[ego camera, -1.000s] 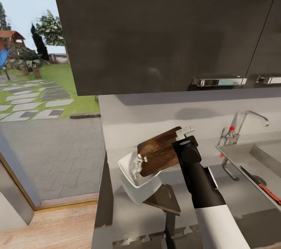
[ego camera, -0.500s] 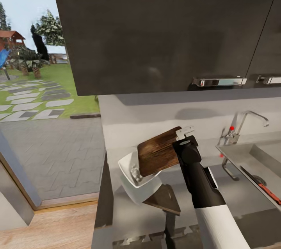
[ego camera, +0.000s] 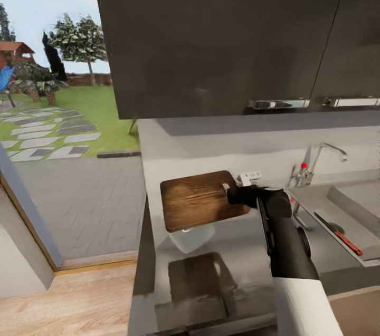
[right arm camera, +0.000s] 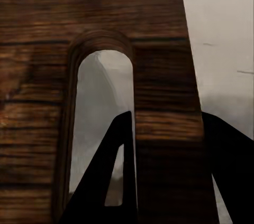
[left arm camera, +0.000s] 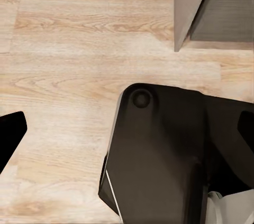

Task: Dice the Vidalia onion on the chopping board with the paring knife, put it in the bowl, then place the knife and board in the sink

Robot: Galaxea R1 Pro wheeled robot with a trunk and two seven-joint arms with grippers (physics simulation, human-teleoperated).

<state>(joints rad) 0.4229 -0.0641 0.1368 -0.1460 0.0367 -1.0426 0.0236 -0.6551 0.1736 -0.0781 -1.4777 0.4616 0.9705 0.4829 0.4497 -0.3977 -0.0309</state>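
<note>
My right gripper [ego camera: 236, 196] is shut on the slot end of the dark brown chopping board [ego camera: 200, 200] and holds it roughly level above the countertop [ego camera: 243, 262]. In the right wrist view the fingers [right arm camera: 227, 176] pinch the wood strip beside the slot of the chopping board [right arm camera: 79, 12]. Below the board sits the white bowl [ego camera: 194, 239], mostly covered by it; the onion is hidden. The paring knife [ego camera: 338, 233] with its reddish handle lies in the sink [ego camera: 316, 200] at the right. My left gripper [left arm camera: 129, 131] hangs open over the wooden floor.
Dark upper cabinets [ego camera: 227, 35] hang close above the worktop. The chrome tap [ego camera: 316, 159] with a red knob stands behind the sink. A glass door to the garden [ego camera: 58, 114] lies to the left. My dark base [left arm camera: 169, 160] is under the left arm.
The board has swung from tilted over the bowl to nearly level, now covering it. Onion bits seen dropping into the bowl no longer show. The head camera has shifted too.
</note>
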